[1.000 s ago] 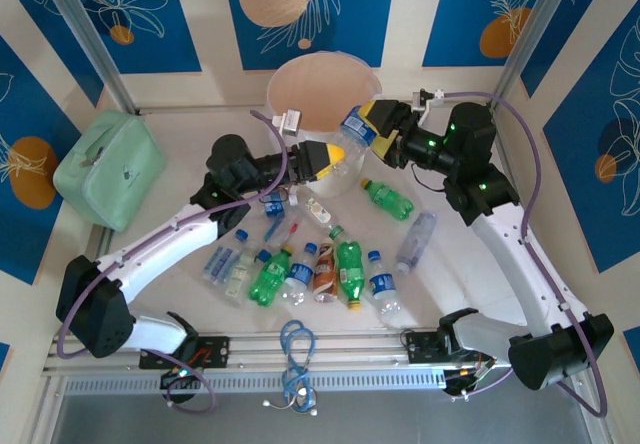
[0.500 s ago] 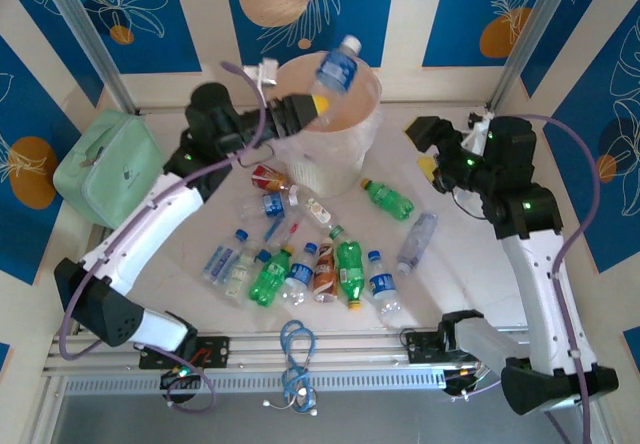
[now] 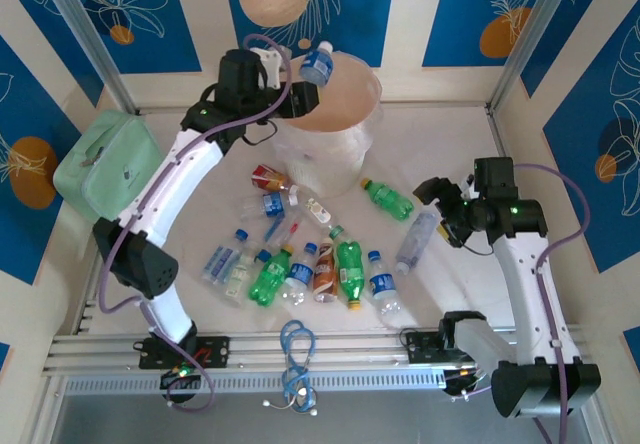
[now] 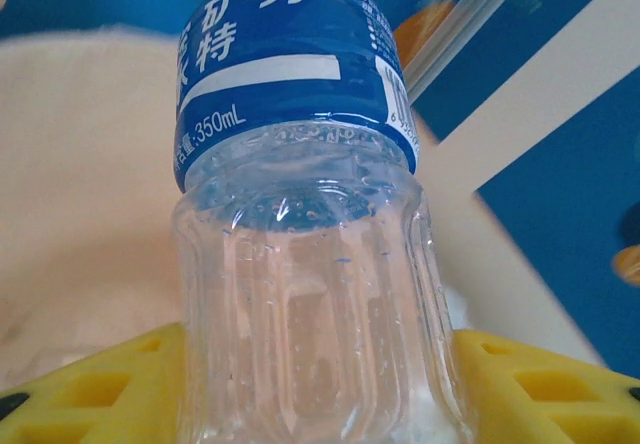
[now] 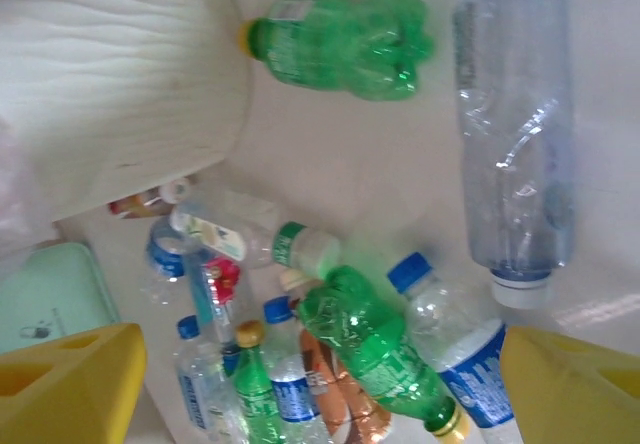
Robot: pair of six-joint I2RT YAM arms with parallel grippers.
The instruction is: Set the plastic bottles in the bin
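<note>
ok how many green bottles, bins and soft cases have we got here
green bottles: 3
bin: 1
case: 1
total: 5

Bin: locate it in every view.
Top external: bin at far centre, a held bottle above its rim.
Left wrist: blurred cream mass at left, behind the held bottle.
Right wrist: its ribbed wall at upper left.
Shared landmark: green bottle lying beside the bin, in top external and right wrist.
</note>
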